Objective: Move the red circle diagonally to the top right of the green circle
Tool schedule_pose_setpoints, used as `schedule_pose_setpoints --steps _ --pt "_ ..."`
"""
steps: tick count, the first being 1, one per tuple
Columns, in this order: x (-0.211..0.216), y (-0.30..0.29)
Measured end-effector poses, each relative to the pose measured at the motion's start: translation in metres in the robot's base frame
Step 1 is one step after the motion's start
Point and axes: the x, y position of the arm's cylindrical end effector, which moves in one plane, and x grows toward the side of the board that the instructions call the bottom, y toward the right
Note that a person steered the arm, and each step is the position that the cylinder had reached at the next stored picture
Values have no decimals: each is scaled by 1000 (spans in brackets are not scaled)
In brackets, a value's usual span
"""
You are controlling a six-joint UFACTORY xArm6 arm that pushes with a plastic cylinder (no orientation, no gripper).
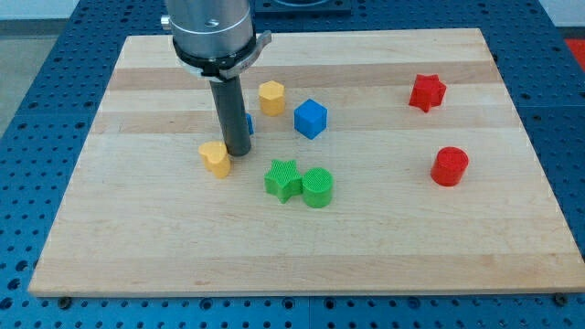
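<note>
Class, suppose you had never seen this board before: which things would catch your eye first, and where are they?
The dark rod dominates the view's upper left, my tip beside a yellow block. At centre the green star and green circle sit touching. The red circle stands alone far right, below the red star.

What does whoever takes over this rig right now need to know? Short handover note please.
Tip: my tip is down on the board, just right of the yellow block and in front of a mostly hidden blue block.
Job's things: the red circle sits far over at the view's right. The green circle sits mid-board, touching the green star on its left.
Done: nothing visible; the red circle is not near the green circle.
Left: bring my tip round to the red circle's right and push it left, stopping up and right of the green circle.
</note>
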Motion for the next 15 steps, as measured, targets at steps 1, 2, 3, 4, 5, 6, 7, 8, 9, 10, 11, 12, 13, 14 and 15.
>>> schedule_pose_setpoints --steps 1,2,3,4,5,6,7,8,9,10,11,12,13,14,15 --pt "3 0" --pt "3 0" --pt "3 11" --pt "3 50" --pt "4 53" --pt "10 75" --pt "10 112" --pt "10 115" --pt "20 150" --pt "44 155" --pt "89 172" --pt "103 193" --pt "122 232" --pt "124 270" --pt "124 299"
